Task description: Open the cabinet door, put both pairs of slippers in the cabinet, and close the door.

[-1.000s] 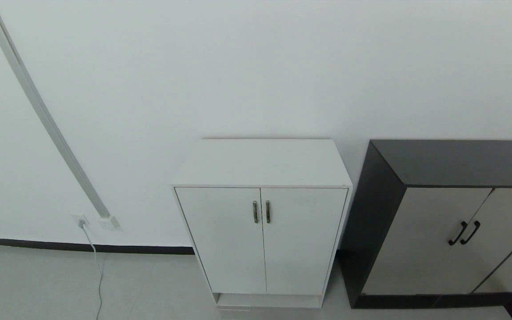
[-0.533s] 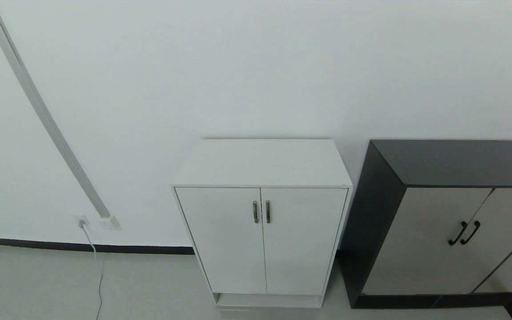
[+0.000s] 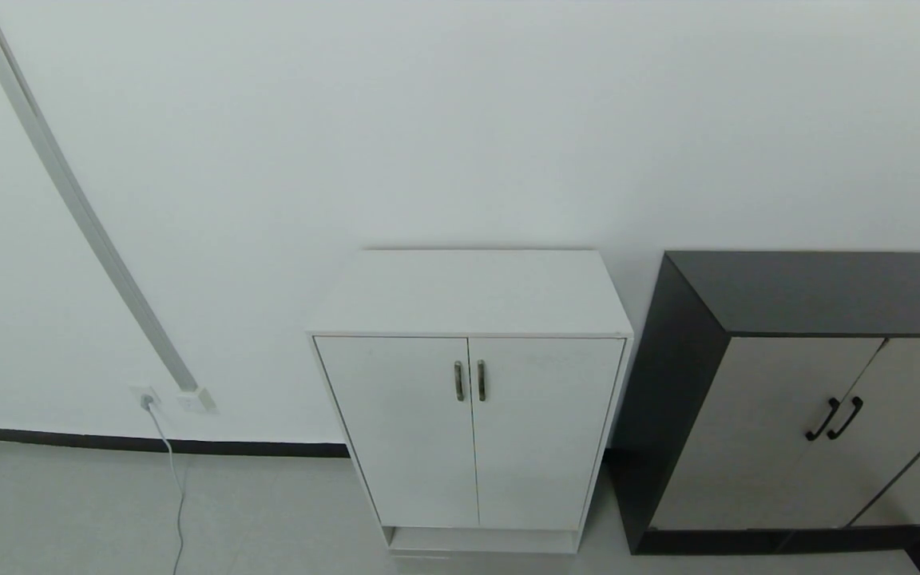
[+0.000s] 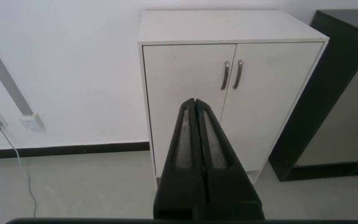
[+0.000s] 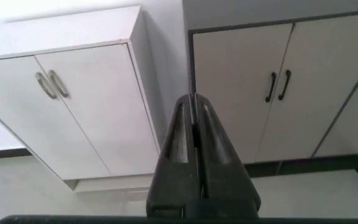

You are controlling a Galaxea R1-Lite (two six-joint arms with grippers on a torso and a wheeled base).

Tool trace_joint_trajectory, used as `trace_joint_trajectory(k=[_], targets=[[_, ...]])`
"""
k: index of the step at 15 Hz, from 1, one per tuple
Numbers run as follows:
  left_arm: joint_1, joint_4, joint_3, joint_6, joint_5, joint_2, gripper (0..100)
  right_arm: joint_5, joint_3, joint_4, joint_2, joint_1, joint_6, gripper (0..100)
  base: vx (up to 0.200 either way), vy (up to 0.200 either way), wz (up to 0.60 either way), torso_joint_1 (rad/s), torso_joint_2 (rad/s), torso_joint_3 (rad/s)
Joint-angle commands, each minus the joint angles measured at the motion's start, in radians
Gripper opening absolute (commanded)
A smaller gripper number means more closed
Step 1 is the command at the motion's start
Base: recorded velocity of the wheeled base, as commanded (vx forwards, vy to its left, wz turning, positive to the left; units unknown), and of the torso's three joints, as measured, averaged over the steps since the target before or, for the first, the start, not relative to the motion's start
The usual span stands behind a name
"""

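Cabinet (image 3: pixel 468 291) in white stands against the wall (image 3: pixel 460 120), both doors (image 3: pixel 396 431) closed and the two handles (image 3: pixel 469 381) side by side at the centre seam. A dark cabinet (image 3: pixel 787 431) with black handles sits just beside it, on the robot's right, also closed. To the left, a cable (image 3: pixel 176 487) trails from a socket (image 3: pixel 146 398) down to the floor (image 3: pixel 45 511), below a grey trunking (image 3: pixel 69 192) that climbs the wall at a slant. Seen from the left wrist, the left claw (image 4: pixel 195 101) hangs well short of the white doors, fingers pressed together. Seen from the right wrist, the right claw (image 5: pixel 193 96), likewise closed with nothing in it, lines up with the gap between the two cabinets. The head view matches the scene of a second ago, with nothing shifted.
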State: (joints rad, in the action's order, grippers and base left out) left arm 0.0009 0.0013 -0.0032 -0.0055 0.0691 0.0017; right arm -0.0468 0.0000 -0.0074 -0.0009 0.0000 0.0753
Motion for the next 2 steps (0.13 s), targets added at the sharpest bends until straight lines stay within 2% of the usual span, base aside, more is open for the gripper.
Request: trace_joint_trajectory(k=[1,2], targets=[[0.001,0.0,0.0,-0.001,0.0,0.0,0,0.001,0.0,0.0,0.002,0.0,0.0,0,0.0,0.0,0.0,0.0,0.0,0.0],[0.001,0.0,0.0,-0.001,0.0,0.0,0,0.001,0.0,0.0,0.001,0.0,-0.002,0,0.0,0.0,0.0,0.0,0.0,0.0]])
